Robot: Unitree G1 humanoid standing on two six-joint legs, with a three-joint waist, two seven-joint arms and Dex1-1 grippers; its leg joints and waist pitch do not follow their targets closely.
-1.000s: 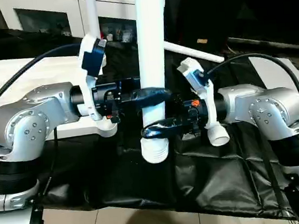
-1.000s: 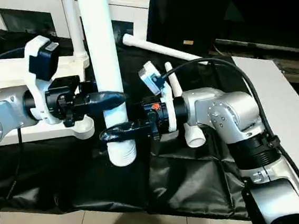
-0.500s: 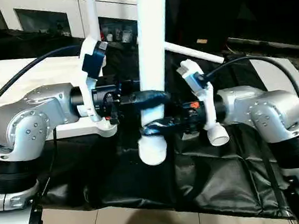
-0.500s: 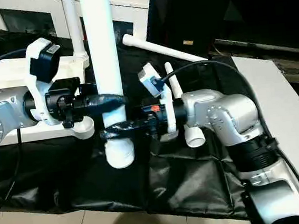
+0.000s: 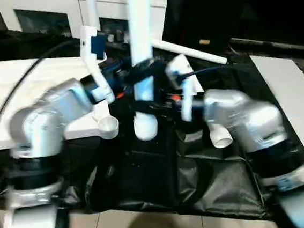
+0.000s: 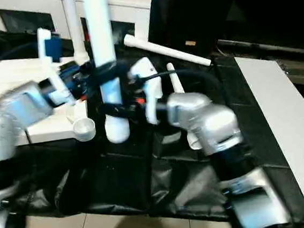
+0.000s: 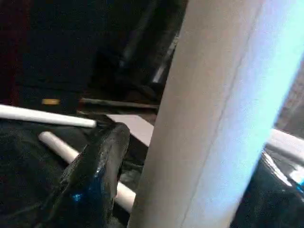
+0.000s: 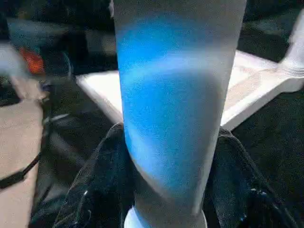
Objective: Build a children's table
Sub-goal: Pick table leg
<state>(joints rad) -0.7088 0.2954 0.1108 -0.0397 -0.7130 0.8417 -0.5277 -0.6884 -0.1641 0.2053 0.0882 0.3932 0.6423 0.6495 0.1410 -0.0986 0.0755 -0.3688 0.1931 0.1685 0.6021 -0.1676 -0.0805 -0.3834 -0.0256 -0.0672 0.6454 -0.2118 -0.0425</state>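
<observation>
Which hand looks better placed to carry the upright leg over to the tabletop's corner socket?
Probably the right hand: its fingers sit on both sides of the leg near its lower end, while the left hand is higher. The corner socket lies close by.

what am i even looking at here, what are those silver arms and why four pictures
It is a humanoid robot assembling a children's table. Two pictures come from its head, looking down over its own silver forearms; two come from small cameras on its wrists, very close up. Both black-fingered grippers, the left gripper and the right gripper, are at one upright white table leg; the right one is closed around it. The white tabletop lies to the robot's left, with another leg already standing in it. Two spare legs, one long leg and one nearer leg, lie on the black cloth.
</observation>
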